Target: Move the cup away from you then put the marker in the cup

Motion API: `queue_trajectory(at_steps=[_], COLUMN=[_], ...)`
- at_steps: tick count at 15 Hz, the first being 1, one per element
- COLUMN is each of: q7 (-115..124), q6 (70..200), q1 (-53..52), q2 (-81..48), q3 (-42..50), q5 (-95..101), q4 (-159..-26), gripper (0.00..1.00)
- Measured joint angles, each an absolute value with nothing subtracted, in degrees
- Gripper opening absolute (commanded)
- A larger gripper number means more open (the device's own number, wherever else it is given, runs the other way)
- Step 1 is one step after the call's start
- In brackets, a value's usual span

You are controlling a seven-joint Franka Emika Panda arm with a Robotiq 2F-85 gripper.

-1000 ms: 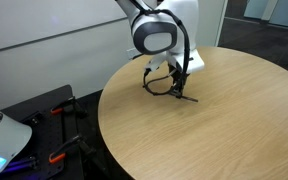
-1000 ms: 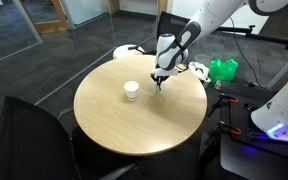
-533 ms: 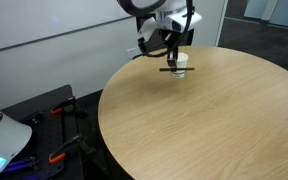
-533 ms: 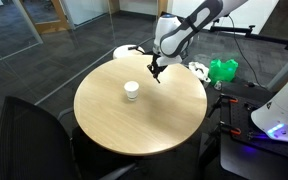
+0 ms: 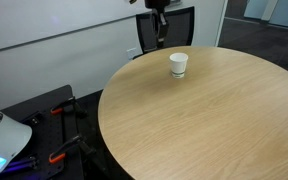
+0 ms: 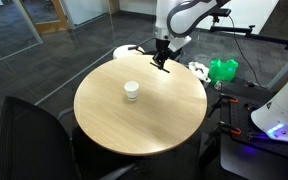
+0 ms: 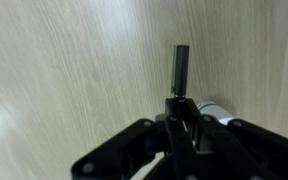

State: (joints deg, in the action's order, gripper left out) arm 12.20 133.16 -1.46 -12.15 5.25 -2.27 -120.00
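The small white cup (image 5: 178,65) stands upright on the round wooden table (image 5: 214,130); it also shows in the other exterior view (image 6: 131,91). My gripper (image 6: 164,58) hangs well above the table's far edge, shut on the thin dark marker (image 6: 165,64). In an exterior view only the gripper's lower end (image 5: 159,22) shows at the top of the picture. In the wrist view the jaws (image 7: 181,108) clamp the marker (image 7: 181,65), whose end sticks out past them. A bit of the cup (image 7: 216,106) shows beside the fingers.
A black chair (image 6: 24,130) stands at the table's near side and another (image 5: 179,28) behind it. A green object (image 6: 222,70) and a white robot base (image 6: 284,110) are off to one side. A white round thing (image 6: 124,50) lies on the floor.
The gripper has lifted the marker off the table and risen high, moving towards the table's far edge. The cup has stayed in place.
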Motion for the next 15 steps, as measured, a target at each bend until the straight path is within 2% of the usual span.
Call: queue_trajectory(at_steps=[5, 10, 11, 15], q7=[9.34, 19.83, 22.57, 28.45], q6=[129.70, 138.39, 140.84, 145.09], q1=[-1.98, -4.08, -4.45, -4.95], q2=[-8.18, -7.68, -7.68, -7.68], q3=[2.75, 1.55, 1.54, 1.55], q5=[6.07, 15.82, 17.34, 20.24], q4=[-120.72, -122.78, -123.34, -124.52], gripper=[0.03, 0.03, 0.12, 0.12])
